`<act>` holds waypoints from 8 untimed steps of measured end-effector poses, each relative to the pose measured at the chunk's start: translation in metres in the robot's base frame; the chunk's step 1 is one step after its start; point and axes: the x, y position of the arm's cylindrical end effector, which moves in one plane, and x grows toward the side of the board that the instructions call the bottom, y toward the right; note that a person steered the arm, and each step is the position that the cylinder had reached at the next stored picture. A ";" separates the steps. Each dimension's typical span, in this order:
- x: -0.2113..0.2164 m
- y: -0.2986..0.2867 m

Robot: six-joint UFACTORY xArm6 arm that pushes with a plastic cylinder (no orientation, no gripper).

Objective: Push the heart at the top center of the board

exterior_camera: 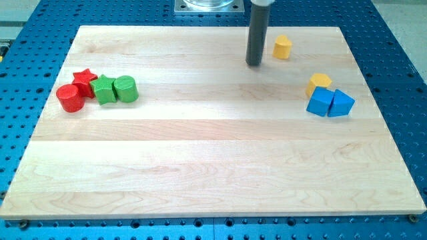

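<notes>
Wooden board: one pale, light-grained wooden board (213, 167) lying on a blue perforated metal table (393, 40).
Rod: one straight dark grey rod coming down from the view's top; it has no jaws and grasps nothing.
My tip: my tip (254, 64) rests on the board near the top centre, just to the view's left of the yellow heart, with a narrow gap between them, so not touching.
Yellow blocks: two. The yellow heart-shaped block (282, 47) sits near the board's top edge, right of centre. The second yellow block (319, 82), its shape unclear, lies lower at the view's right, touching the blue pair.
Blue blocks: two, side by side at the right. A blue cube-like block (321, 101) and a blue wedge-like block (341, 103) touch each other.
Red blocks: two, at the view's left. A red cylinder (70, 98) and a red star (84, 80), close together.
Green blocks: two, right of the red ones. A green star-like block (103, 89) and a green cylinder (125, 89), touching.
Total blocks: eight.
</notes>
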 end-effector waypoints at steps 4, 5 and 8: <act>-0.065 0.018; -0.065 -0.061; -0.088 -0.004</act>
